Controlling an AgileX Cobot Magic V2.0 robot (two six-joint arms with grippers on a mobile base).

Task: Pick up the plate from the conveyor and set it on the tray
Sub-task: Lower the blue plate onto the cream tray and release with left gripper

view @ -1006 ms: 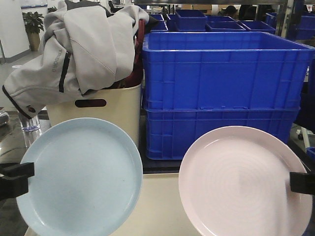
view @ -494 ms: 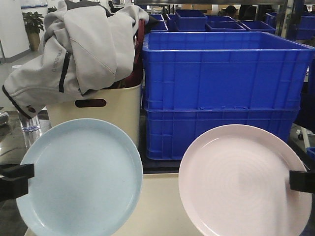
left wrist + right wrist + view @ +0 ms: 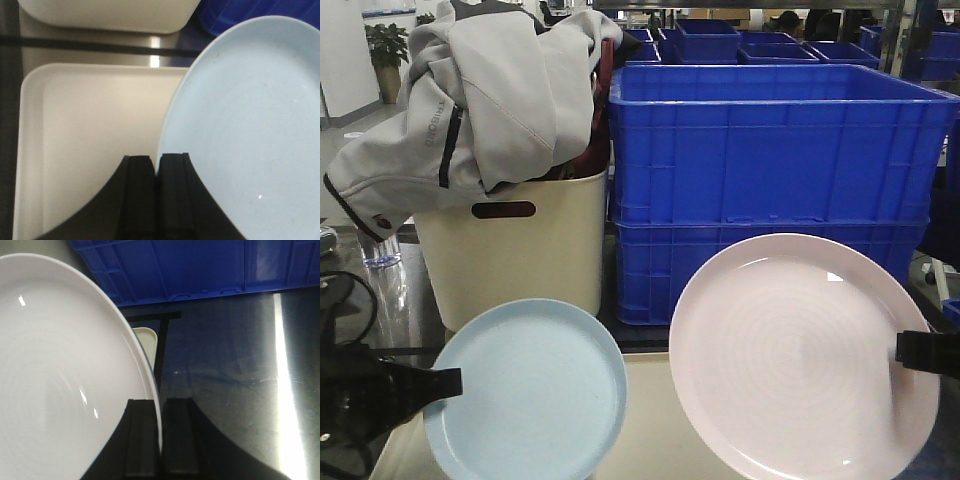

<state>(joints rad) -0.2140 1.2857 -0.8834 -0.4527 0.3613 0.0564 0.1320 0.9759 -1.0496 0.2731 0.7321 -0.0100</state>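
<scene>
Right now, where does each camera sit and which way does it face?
Front: on the robot, facing forward at tub and blue crates; left gripper and right gripper at edges.
Left wrist: behind left gripper, looking down at blue plate and tray.
Right wrist: behind right gripper, at pink plate, steel table.
Shared: front and wrists see both plates.

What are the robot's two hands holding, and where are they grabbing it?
The left fingers pinch the light blue plate by its rim. The right fingers pinch the pale pink plate by its rim.
</scene>
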